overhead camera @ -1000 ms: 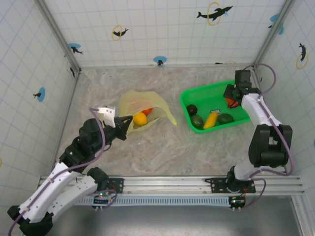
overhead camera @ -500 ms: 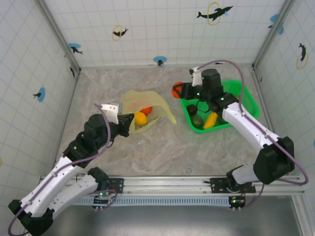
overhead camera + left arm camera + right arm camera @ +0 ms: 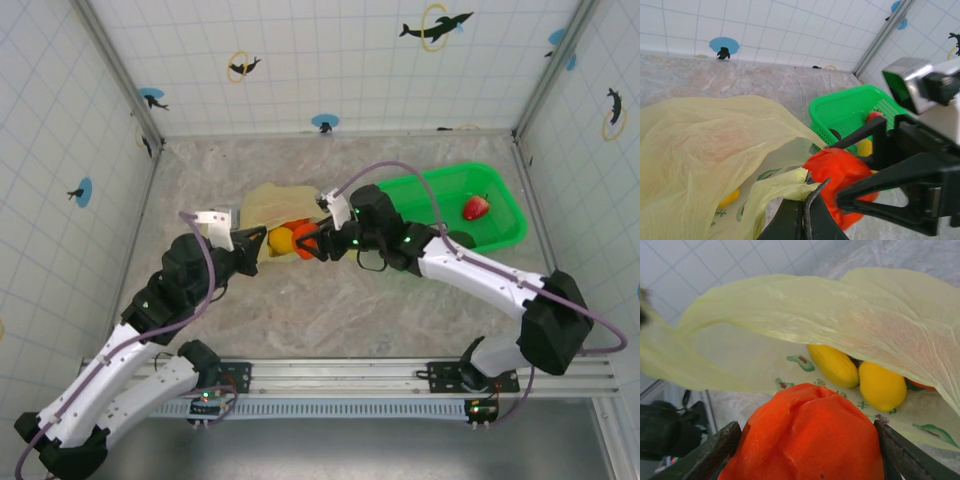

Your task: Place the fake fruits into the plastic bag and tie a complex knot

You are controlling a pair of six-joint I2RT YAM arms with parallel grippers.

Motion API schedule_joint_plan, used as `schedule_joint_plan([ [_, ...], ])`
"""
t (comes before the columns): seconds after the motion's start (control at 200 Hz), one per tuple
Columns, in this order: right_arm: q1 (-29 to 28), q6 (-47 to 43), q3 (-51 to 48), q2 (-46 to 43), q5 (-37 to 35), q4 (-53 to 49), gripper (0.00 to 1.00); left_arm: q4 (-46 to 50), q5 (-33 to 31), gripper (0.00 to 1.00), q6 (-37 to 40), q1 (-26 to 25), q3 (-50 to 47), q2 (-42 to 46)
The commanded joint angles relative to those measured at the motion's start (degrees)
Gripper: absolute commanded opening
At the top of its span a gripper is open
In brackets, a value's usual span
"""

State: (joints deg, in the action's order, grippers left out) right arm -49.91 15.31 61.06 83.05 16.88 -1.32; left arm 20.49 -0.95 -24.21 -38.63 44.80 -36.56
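Risk first: right gripper (image 3: 305,243) grips an orange-red fruit (image 3: 807,435) between widely spread jaws, right at the lip of the plastic bag (image 3: 285,203). Released this far out, the glossy piece would likely roll back onto the marbled table (image 3: 330,310) rather than inside. Upper film droops low over the mouth, so a push forward could catch it and fold the opening shut. Left gripper (image 3: 805,202), jaws fully closed on a bunched edge of film, is all that lifts the mouth, and thin film could slip from that pinch. Bag lies at 10 o'clock from table centre, with the green basket (image 3: 440,190) at 2 o'clock. Film is translucent yellow-green and wrinkled, with avocado prints on the lower layer. Yellow fruits (image 3: 882,386) and a sliver of red lie within. Tying not begun; a red fruit (image 3: 477,208) waits in the basket.
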Motion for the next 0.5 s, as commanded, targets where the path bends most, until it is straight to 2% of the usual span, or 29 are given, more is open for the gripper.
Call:
schedule_joint_plan([
  [0.0, -0.8, 0.4, 0.7, 4.6, -7.9, 8.4, 0.57, 0.8, -0.8, 0.00, -0.5, -0.4, 1.0, 0.8],
  [0.22, -2.9, 0.9, 8.1, 17.2, -17.4, 15.3, 0.60, 0.4, -0.5, 0.00, -0.4, -0.4, 1.6, 1.1],
  [0.31, -3.8, 1.6, 11.4, 22.2, -18.4, 18.5, 0.61, 0.0, -0.3, 0.00, 0.1, -0.4, 1.9, 0.4],
  [0.495, -5.6, 1.2, 20.4, 30.9, -19.9, 14.9, 0.75, -0.5, -0.3, 0.00, 0.6, -0.4, 3.1, -0.6],
])
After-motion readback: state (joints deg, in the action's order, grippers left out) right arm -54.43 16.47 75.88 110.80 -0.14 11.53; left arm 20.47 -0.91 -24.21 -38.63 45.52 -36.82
